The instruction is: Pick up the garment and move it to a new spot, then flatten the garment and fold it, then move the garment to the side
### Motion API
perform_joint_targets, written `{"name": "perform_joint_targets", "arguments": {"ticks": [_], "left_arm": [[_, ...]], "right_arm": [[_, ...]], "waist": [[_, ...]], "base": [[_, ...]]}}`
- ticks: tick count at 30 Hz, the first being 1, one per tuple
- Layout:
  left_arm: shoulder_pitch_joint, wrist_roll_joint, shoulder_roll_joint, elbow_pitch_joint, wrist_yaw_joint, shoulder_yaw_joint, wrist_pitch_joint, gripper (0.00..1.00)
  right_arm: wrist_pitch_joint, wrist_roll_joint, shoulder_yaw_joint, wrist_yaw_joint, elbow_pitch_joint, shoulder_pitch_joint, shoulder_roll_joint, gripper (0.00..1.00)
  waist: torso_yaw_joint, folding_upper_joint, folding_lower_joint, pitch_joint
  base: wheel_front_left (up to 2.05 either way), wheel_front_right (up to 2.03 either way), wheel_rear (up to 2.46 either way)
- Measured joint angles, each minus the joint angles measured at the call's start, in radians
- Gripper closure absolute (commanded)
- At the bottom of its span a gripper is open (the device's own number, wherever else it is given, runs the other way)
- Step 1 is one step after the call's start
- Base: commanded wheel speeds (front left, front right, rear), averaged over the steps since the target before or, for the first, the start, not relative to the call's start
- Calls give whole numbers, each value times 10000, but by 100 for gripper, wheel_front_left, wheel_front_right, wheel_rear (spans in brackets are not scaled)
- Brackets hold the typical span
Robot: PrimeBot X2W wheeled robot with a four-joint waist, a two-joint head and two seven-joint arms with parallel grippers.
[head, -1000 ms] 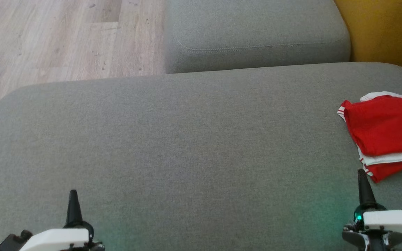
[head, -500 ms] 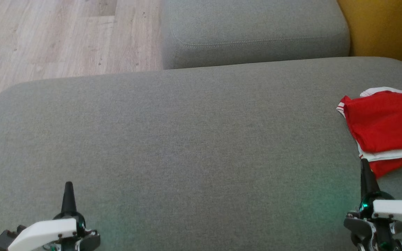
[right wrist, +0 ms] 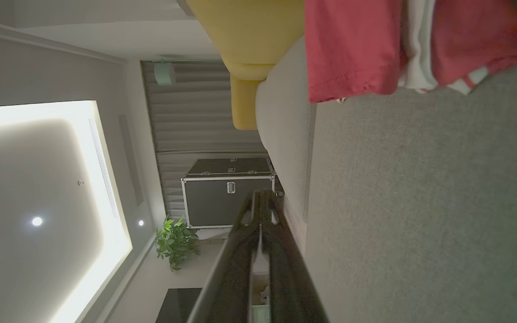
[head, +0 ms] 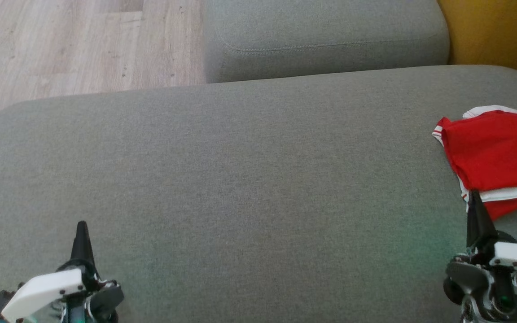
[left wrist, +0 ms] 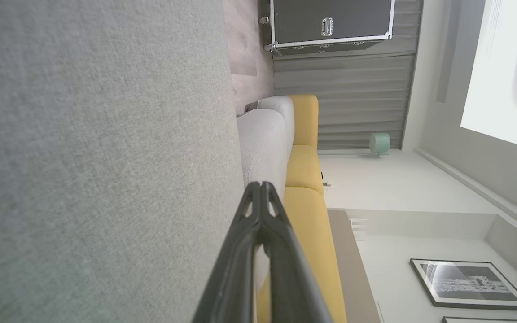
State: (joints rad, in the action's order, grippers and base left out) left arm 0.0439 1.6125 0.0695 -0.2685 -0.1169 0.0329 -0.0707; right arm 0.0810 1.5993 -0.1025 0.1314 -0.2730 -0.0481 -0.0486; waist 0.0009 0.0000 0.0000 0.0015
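Grey sofa seat [head: 240, 179] holds garment [head: 496, 157], right claw [head: 474, 197] now nearer.

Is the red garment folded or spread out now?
Folded: the red garment lies in stacked layers on the grey cushion, a white band showing between red ones. Its right side is cropped.

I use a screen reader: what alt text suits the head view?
A red garment with white trim lies at the view's right on a grey sofa cushion. The left gripper and right gripper sit at the bottom corners, fingers shut, the right one below the garment.
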Motion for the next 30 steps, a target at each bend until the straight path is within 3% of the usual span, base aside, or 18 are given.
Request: {"name": "perform_joint_targets", "arguments": {"ticks": [30], "left_arm": [[128, 253, -71, -38, -69, 117, -161, 100]], "right_arm": [[121, 257, -86, 0, -23, -95, 0, 100]], "waist": [[-9, 0, 0, 16]], "base": [[0, 0, 0]]}}
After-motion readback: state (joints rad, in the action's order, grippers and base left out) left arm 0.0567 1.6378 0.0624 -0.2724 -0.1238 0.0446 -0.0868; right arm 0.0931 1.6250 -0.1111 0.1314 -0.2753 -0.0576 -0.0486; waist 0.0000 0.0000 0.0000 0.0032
